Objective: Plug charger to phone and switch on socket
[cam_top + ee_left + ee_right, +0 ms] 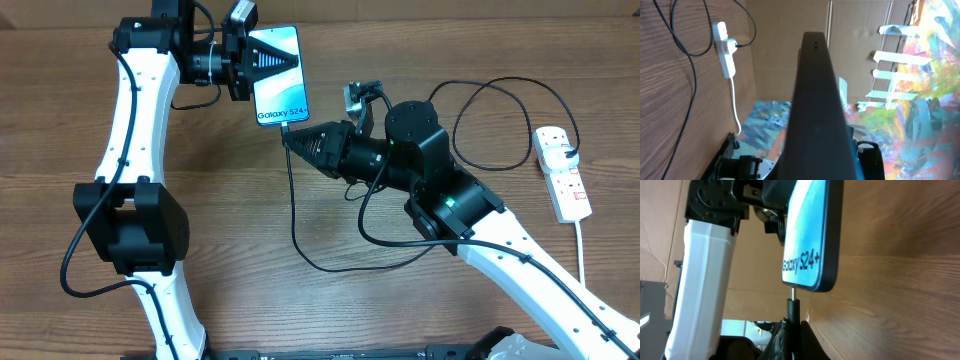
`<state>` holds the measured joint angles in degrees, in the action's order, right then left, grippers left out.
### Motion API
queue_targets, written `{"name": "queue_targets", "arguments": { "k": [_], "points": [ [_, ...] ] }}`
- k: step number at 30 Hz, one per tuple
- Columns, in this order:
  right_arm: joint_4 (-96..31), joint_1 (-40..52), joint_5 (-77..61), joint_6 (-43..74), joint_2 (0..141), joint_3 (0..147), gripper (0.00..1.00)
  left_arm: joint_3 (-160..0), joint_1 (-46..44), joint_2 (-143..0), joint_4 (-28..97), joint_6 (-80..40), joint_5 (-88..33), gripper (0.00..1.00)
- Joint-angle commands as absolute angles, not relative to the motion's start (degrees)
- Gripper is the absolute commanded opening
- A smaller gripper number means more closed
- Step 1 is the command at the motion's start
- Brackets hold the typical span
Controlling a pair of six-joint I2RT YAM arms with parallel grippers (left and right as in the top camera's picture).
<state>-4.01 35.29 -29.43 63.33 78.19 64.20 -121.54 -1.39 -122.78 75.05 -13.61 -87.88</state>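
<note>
The left gripper is clamped on a slim rectangular phone with a black edge and a light blue screen reading "Galaxy S24+". One dark wedge-shaped finger lies flat across the upper half of the screen; the other is hidden beneath. The screen faces up. The phone's long axis runs crosswise to the left fingers, and its lettered bottom end points at the right gripper.

The right gripper's fingers are pinched narrow on the charger, a long thin black cable, gripping the black connector at its end. In the right wrist view the connector stands straight up from between the fingers, in line with the phone's long axis. Its small silver tip sits just under the phone's bottom edge. Whether the tip has entered the port cannot be told. Behind these fingers the cable trails in a loose curve over the brown wooden table.

The socket, a white elongated power strip with small red switches, lies flat on the table well apart from both pairs of fingers, out past the right gripper's wrist. Its long axis is roughly parallel to the phone's. A black plug sits at its far end, and a white cord leaves its near end.
</note>
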Motion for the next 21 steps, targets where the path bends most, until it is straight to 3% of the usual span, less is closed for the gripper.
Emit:
{"name": "queue_targets", "arguments": {
  "k": [1,21],
  "points": [
    [-3.36,34.7,-26.2,63.9,78.56,64.1,0.04,-122.52,-1.52,-120.51,75.09,-13.74,-90.56,0.04],
    [-4.93,34.7,-30.79,64.34,78.56,64.1,0.04,-122.52,-1.52,-120.51,74.08,-15.55,-90.54,0.04]
  ]
}}
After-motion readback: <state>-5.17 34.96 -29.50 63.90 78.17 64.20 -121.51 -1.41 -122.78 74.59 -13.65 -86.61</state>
